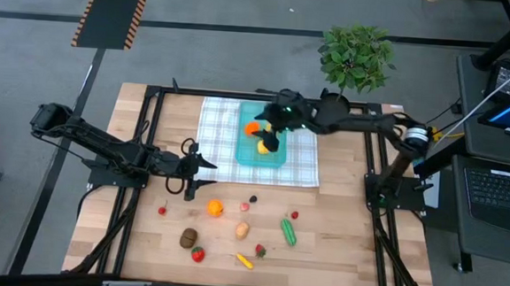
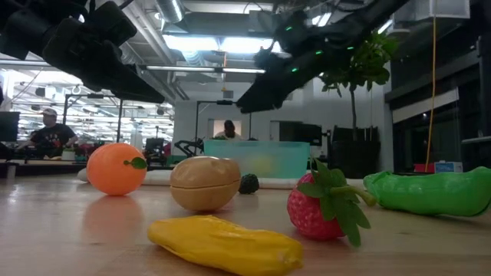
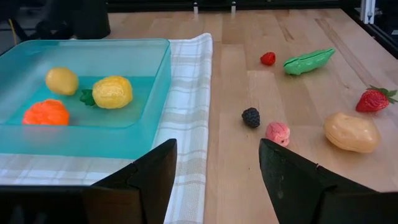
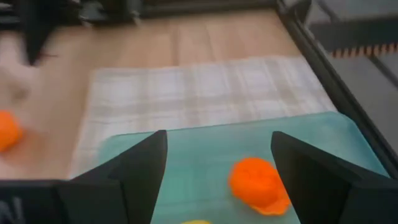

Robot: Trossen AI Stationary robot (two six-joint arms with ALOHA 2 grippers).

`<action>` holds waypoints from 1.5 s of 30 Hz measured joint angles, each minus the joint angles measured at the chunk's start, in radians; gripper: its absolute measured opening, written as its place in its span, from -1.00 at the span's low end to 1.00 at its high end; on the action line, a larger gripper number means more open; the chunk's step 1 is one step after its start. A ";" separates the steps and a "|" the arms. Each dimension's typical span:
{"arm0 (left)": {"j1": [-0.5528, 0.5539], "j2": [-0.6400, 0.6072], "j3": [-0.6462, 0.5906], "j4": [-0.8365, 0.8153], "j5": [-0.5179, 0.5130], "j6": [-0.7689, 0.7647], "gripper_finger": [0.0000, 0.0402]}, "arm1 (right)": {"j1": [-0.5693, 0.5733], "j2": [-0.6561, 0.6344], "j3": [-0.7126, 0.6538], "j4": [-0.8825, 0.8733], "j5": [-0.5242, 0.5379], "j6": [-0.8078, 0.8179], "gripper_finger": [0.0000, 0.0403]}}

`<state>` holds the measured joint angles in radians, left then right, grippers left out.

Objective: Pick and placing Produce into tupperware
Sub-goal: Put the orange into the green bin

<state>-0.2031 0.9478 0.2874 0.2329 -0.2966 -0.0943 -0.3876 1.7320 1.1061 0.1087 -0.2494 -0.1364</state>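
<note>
Overhead, one translucent teal tupperware (image 1: 260,154) on checked cloth (image 1: 300,168), holding three pieces: orange (image 3: 45,112), lemon, yellow bell pepper. Above it, right gripper (image 1: 268,117), fingers apart, empty. Beside cloth, left gripper (image 1: 202,173), likewise spread. Nearby on table (image 1: 337,246): one potato (image 3: 351,131), two strawberries (image 3: 374,99).

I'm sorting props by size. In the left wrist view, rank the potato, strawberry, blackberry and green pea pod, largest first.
1. Potato
2. Green pea pod, though it lies farther off, so it may really match the potato
3. Strawberry
4. Blackberry, smallest
</note>
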 joint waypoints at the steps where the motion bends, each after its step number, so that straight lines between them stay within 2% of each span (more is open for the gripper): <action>1: 0.000 0.000 0.000 0.000 0.000 0.004 0.09 | 0.010 -0.033 -0.045 0.048 0.001 0.001 0.43; 7: -0.001 0.000 0.000 -0.001 0.000 0.022 0.11 | 0.094 -0.248 -0.351 0.373 0.049 0.022 0.43; 11: 0.000 0.000 0.000 -0.001 0.000 0.022 0.10 | 0.173 -0.362 -0.543 0.608 0.125 0.023 0.43; 15: 0.000 0.000 0.000 -0.001 0.000 0.022 0.09 | 0.256 -0.423 -0.702 0.828 0.213 0.024 0.43; 19: 0.000 0.000 0.000 -0.001 0.000 0.023 0.09 | 0.307 -0.436 -0.805 0.937 0.241 0.034 0.43; 25: 0.000 0.000 0.000 0.000 0.000 0.023 0.08 | 0.350 -0.433 -0.851 0.942 0.238 0.125 0.43; 33: 0.000 0.000 0.000 0.016 -0.001 0.026 0.11 | 0.351 -0.433 -0.851 0.939 0.240 0.127 0.43; 45: -0.003 0.000 0.000 0.016 -0.001 0.025 0.58 | 0.351 -0.432 -0.851 0.939 0.242 0.126 0.43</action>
<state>-0.2064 0.9478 0.2874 0.2487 -0.2972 -0.0693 -0.0368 1.2999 0.2546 1.0481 -0.0072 -0.0102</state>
